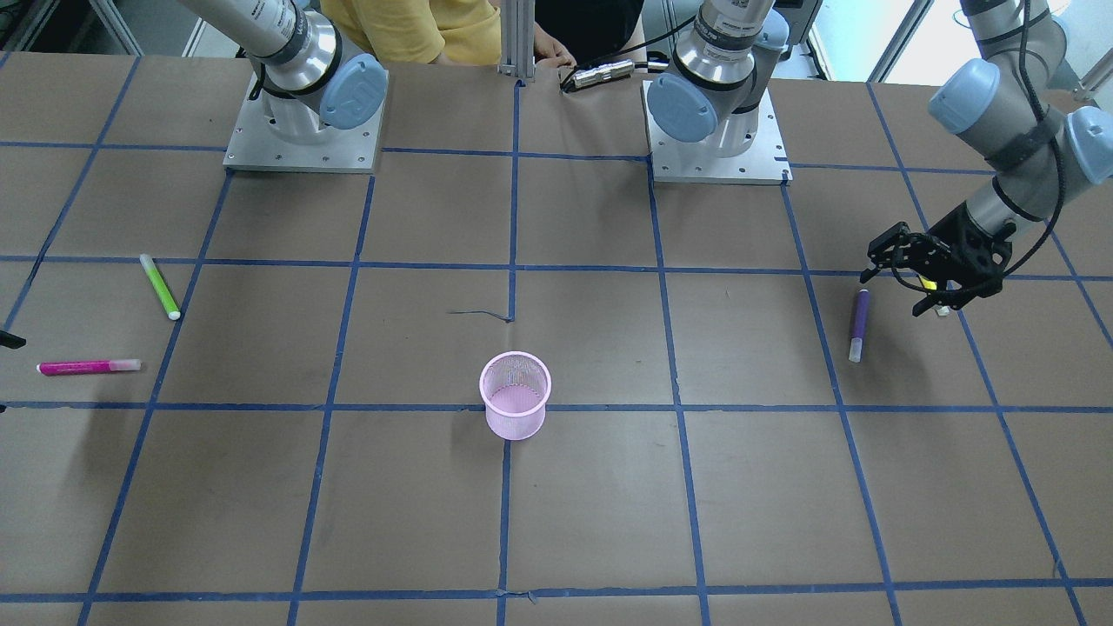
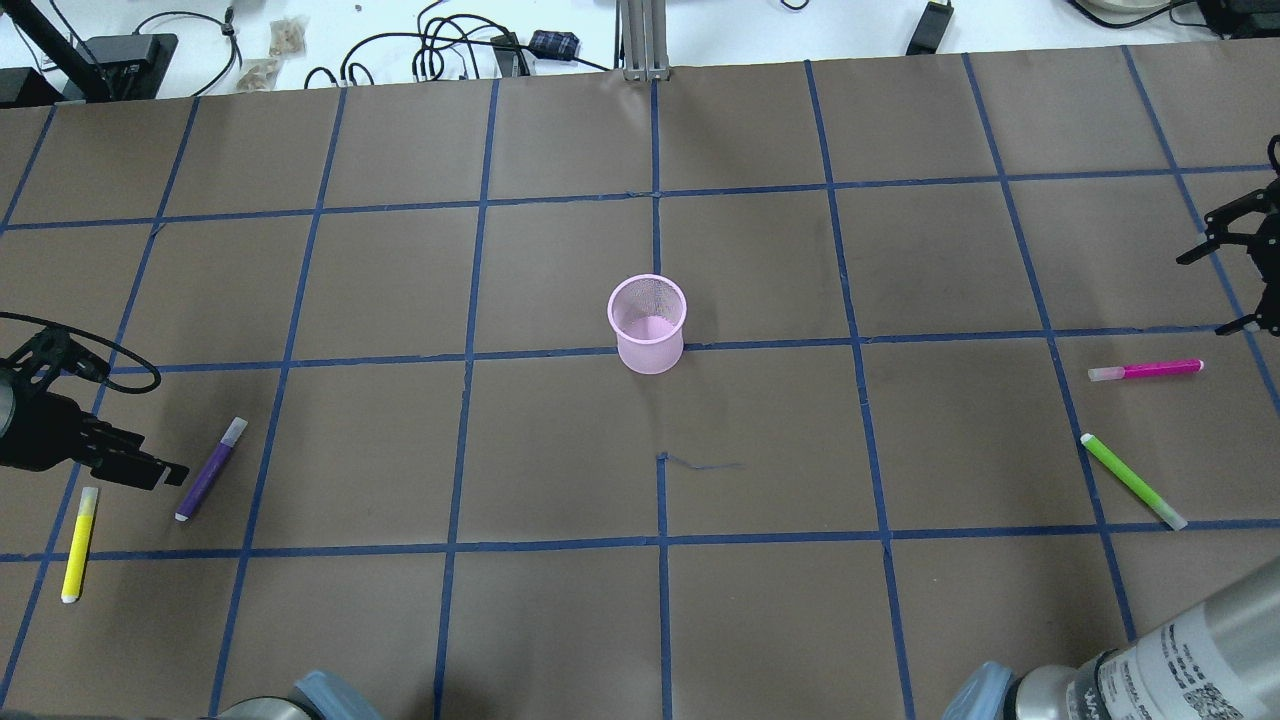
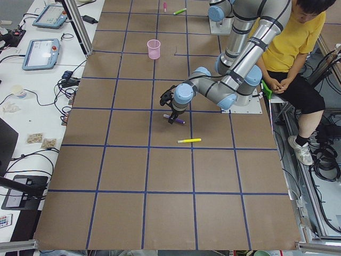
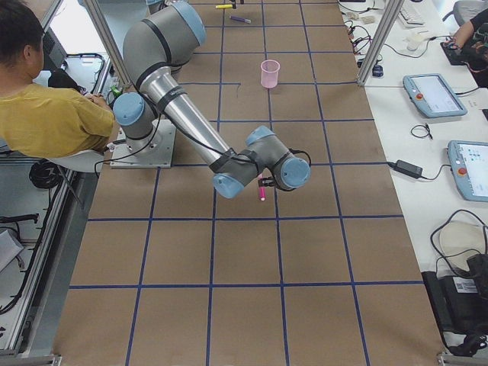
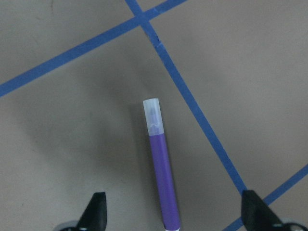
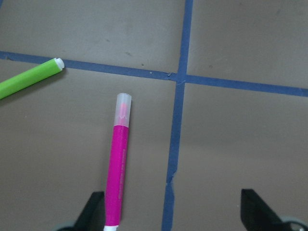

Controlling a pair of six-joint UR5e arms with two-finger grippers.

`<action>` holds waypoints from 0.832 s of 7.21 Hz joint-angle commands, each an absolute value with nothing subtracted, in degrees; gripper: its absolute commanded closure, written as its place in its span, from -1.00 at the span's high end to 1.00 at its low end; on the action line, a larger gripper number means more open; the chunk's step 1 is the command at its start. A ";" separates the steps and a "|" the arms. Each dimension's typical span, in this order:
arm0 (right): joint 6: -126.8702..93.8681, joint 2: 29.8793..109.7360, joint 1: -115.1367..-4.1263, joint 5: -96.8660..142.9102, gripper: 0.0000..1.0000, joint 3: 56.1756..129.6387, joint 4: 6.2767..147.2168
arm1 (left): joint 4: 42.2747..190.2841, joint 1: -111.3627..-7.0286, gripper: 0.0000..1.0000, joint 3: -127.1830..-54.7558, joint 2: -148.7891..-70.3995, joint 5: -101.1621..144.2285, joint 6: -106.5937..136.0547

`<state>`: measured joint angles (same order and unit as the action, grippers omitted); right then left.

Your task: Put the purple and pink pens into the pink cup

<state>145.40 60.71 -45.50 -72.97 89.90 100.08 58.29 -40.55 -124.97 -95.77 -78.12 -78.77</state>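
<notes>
4 pens, 1 cup, 2 arms. Purple pen (image 2: 211, 469) flat on worktop (image 2: 400, 630), robot's left, long axis diagonal, clear cap pointing away from robot. Left fingers (image 5: 97, 211) spread wide either side of its tail end, not touching. Pink pen (image 2: 1145, 370) on right, lying crosswise, cap twd pink cup (image 2: 648, 322). Right fingers (image 6: 95, 211) spread over it. Cup upright, centre. Green pen (image 2: 1133, 481) near pink, yellow pen (image 2: 79, 545) near purple. Right arm label (image 2: 1190, 660) too small to read.
</notes>
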 commanded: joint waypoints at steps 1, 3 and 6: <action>148.77 59.24 -44.21 -71.72 1.00 94.38 102.83 | 51.88 -38.68 0.93 -130.93 -96.15 -77.70 -77.87; 154.22 59.33 -43.86 -71.46 1.00 96.93 107.10 | 49.13 -38.76 0.85 -131.48 -95.89 -78.14 -74.10; 154.78 59.41 -43.86 -72.07 0.92 99.32 110.30 | 48.96 -38.76 0.56 -131.40 -96.59 -77.70 -74.26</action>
